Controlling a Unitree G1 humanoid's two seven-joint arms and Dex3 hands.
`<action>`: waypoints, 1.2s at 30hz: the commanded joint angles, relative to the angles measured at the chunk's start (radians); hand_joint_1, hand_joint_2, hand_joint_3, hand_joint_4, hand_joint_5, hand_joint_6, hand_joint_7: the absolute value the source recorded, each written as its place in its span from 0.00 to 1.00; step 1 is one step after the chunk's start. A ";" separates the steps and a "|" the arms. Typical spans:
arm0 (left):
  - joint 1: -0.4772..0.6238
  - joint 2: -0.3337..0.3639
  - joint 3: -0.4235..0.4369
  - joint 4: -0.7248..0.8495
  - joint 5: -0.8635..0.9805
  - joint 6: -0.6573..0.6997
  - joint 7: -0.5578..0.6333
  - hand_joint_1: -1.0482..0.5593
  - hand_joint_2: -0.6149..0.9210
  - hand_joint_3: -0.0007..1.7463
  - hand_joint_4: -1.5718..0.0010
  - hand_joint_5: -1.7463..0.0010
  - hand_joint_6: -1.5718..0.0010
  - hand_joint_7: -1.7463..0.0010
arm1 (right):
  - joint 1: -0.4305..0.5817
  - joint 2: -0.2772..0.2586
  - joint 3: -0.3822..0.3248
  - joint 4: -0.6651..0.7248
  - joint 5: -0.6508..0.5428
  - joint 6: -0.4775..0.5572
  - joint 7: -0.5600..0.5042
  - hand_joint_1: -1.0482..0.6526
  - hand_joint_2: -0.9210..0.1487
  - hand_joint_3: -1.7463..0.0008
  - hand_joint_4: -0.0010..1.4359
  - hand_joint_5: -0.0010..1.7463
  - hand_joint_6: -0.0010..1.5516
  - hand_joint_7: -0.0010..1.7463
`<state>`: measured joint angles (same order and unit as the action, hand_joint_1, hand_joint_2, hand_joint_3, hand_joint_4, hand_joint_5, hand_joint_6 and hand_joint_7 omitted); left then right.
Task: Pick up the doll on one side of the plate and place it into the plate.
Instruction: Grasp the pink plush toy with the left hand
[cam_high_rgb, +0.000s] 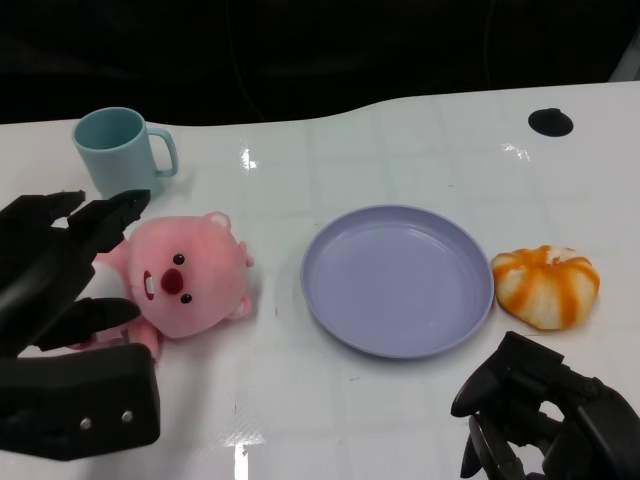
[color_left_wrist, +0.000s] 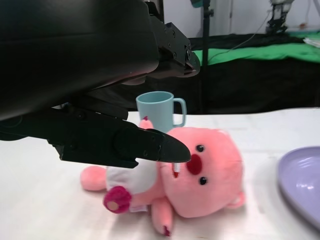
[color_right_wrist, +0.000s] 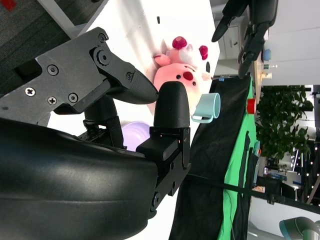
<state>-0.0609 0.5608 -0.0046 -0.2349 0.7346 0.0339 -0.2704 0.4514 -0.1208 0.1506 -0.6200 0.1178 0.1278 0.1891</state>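
Black fingers of the left hand (cam_high_rgb: 62, 262) spread wide at the table's (cam_high_rgb: 300, 400) left edge, holding nothing; they reach over the doll's (cam_high_rgb: 185, 275) near side, and the head view cannot settle whether they touch it. The left wrist view shows more: one fingertip (color_left_wrist: 165, 147) hovers over the doll's (color_left_wrist: 190, 175) white bib and cheek, not touching, while the upper fingers (color_left_wrist: 170, 45) hang above it, apart. That view also shows the doll lying on its back, head toward the plate (color_left_wrist: 302, 185), with a magenta paw raised. Behind the doll stands a pale blue mug (cam_high_rgb: 120, 150), handle toward the plate. Right of the doll, just apart from it, sits the lavender plate (cam_high_rgb: 330, 290), with nothing in it. Close beside the plate's right rim lies an orange-and-white striped plush (cam_high_rgb: 545, 285). The right hand (cam_high_rgb: 545, 415) hovers low at the near right, fingers curled inward and holding nothing. Only the right wrist view shows the left hand (color_right_wrist: 247, 30) from across the table, its fingers hanging open above the doll (color_right_wrist: 182, 67).
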 joint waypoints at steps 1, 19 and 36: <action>-0.056 0.031 -0.045 0.062 0.070 0.040 -0.012 0.18 1.00 0.03 1.00 0.89 0.91 0.99 | 0.002 -0.007 -0.005 -0.013 0.000 0.002 -0.003 0.47 0.29 0.37 0.42 1.00 0.32 0.88; -0.334 0.003 -0.274 0.540 0.137 0.087 -0.007 0.17 1.00 0.03 1.00 0.91 0.90 1.00 | 0.014 -0.007 -0.002 -0.029 -0.001 0.008 -0.004 0.47 0.30 0.37 0.42 1.00 0.32 0.88; -0.573 -0.104 -0.447 1.117 0.086 -0.030 0.113 0.32 0.98 0.00 0.89 0.92 0.83 0.98 | 0.030 -0.008 0.006 -0.051 -0.007 0.017 -0.012 0.46 0.30 0.37 0.42 1.00 0.32 0.89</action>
<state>-0.6426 0.4651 -0.4348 0.8380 0.8246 0.0182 -0.1577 0.4768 -0.1207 0.1571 -0.6591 0.1146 0.1444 0.1793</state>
